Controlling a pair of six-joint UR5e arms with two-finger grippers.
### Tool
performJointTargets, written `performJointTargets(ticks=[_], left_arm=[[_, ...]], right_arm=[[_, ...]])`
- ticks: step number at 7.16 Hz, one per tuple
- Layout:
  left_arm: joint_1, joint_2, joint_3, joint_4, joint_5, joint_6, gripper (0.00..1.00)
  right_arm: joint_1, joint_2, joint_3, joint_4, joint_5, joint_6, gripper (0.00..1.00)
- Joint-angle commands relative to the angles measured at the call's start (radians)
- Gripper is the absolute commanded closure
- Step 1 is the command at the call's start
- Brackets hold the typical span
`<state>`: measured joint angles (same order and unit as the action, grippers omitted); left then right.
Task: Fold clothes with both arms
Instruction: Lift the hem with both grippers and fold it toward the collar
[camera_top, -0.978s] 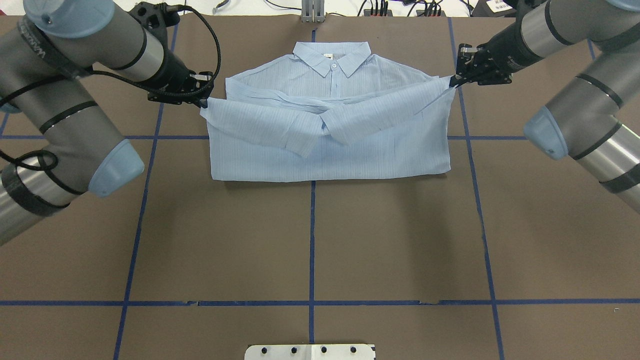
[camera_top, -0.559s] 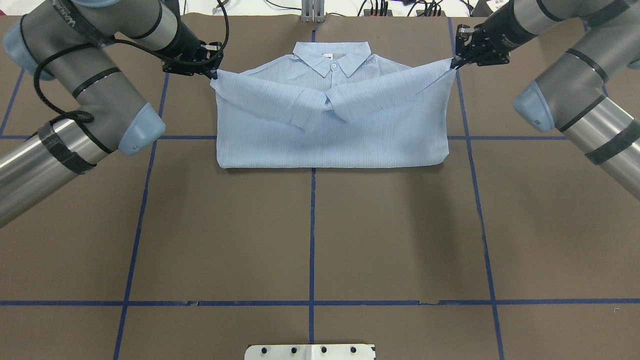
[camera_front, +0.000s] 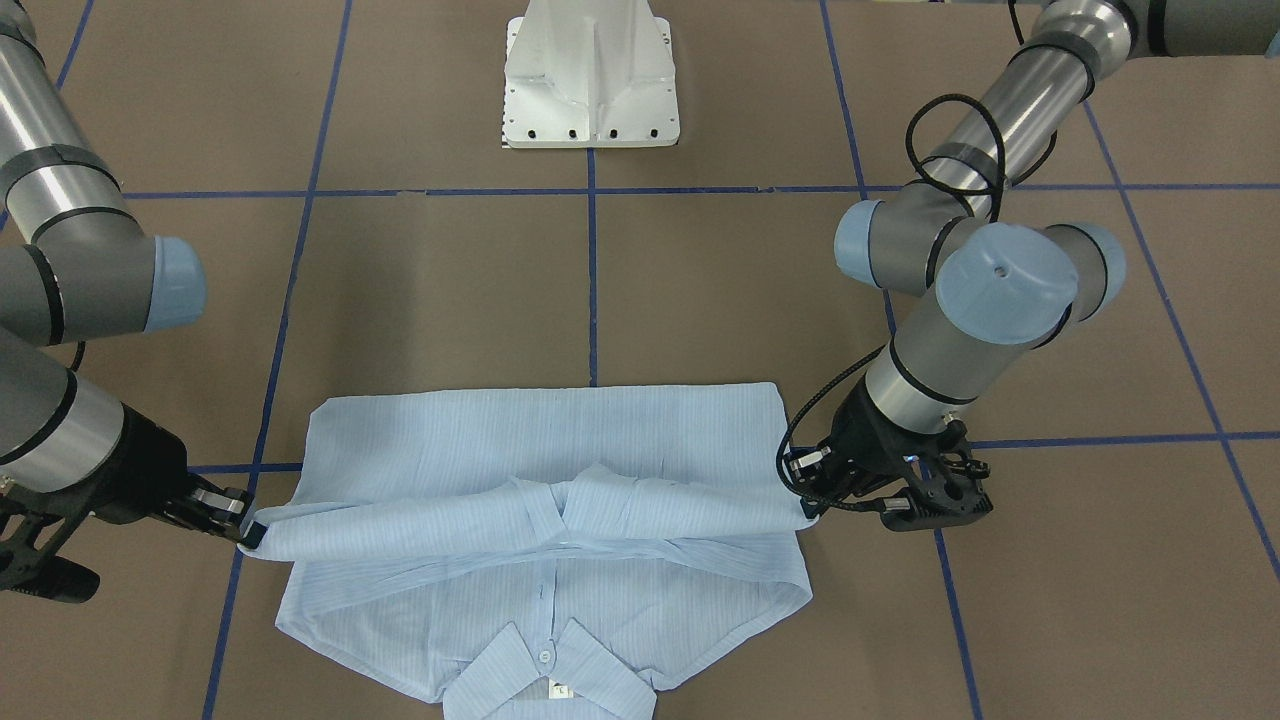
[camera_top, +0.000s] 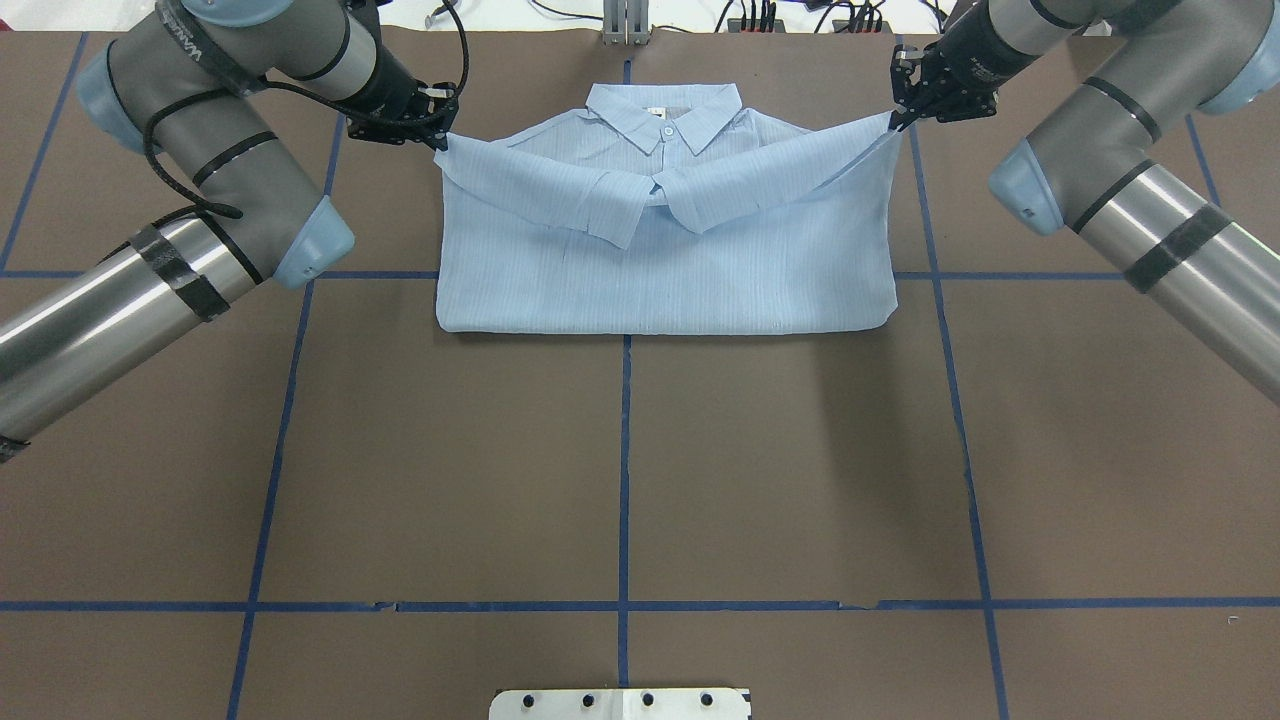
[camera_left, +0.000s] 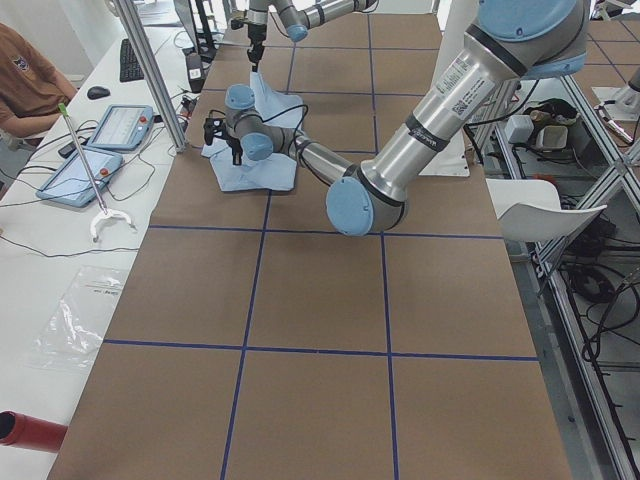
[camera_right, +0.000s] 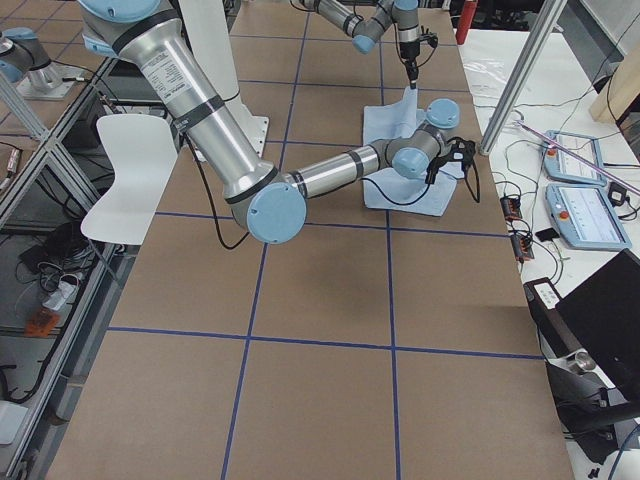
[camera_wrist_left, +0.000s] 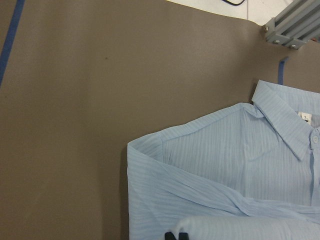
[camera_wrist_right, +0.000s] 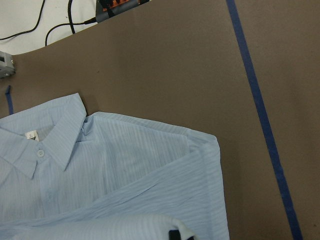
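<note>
The pale blue, finely striped button-up shirt (camera_top: 660, 270) is lying face up on the far half of the brown, blue-taped table (camera_top: 800, 480), with its collar (camera_top: 665, 112) pointing away from the robot.

Progress: both long sleeves (camera_top: 640, 195) are already crossing the chest, and the lower half is doubling over the upper half.

The left gripper (camera_top: 440, 135) is pinching the raised corner on its side with its jaws together on the fabric. The right gripper (camera_top: 893, 120) is clamping the opposite corner likewise. Both corners are hanging above the shoulders, so the flap is not yet lying flat.

Remaining, by judgement: lowering the flap below the collar, releasing it, and possibly further folds.

Surroundings: a grey metal bracket (camera_top: 627, 22) is standing just beyond the collar. The white pedestal base (camera_front: 592, 75) is sitting well apart. Neither appears to be obstructing the fold.
</note>
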<state>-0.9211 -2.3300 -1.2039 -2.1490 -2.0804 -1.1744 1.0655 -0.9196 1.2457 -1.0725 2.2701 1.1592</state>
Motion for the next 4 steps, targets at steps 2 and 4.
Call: performJointTargets(ticks=[2, 4], left_arm=[[0.002, -0.018, 0.087, -0.088, 0.006, -0.001, 1.0], [0.001, -0.017, 0.087, -0.088, 0.006, -0.002, 0.32]], right_arm=[[-0.027, 0.053, -0.089, 0.002, -0.041, -0.006, 1.0], [-0.027, 0.061, -0.091, 0.003, -0.067, -0.006, 0.01]])
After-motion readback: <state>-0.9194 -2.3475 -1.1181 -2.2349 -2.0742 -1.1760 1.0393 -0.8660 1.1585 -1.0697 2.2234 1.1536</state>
